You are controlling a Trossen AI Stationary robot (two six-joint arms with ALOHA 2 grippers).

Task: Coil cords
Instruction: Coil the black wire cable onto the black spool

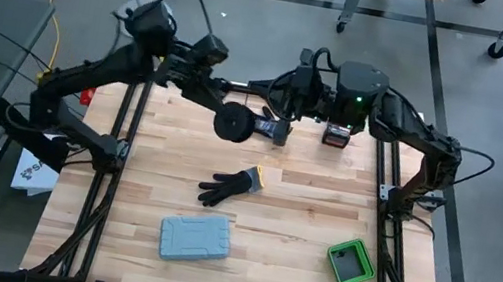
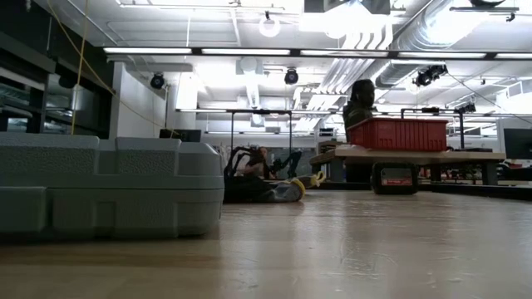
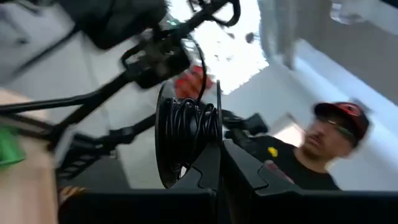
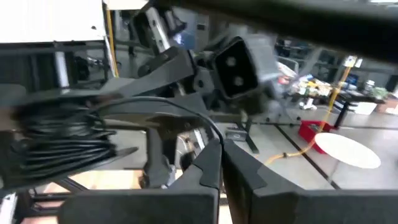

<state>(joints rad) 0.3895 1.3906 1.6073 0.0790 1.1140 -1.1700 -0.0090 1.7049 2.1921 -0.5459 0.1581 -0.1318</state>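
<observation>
1. Both arms are held up over the far end of the table [image 1: 322, 208], and they meet in the middle.
2. The left gripper [image 3: 219, 146] is squeezed shut on the edge of a black spool [image 1: 232, 122]. The spool hangs in the air, above the wood.
3. The cord [image 3: 189, 127] is already wound round the middle of the spool in many dark loops.
4. The right gripper [image 4: 221, 155] is shut too. A thin strand of cord runs over its tips, but I cannot tell if it is pinching it or just touching it.
5. To do this step well, I think the left arm should hold the spool very still and tight.
6. The right arm should lead the loose end round slowly, so each new loop lies next to the others.
7. The cord should stay a bit tight. If it goes slack, the loops could slide off the side.
8. The arms are very close, so they should move gently and not bump.
9. A black glove [image 1: 230, 185], a grey case [image 1: 196, 238] and a green box [image 1: 351, 262] lie on the table, well away from the spool.
10. A person [image 3: 323, 149] stands behind the table.
</observation>
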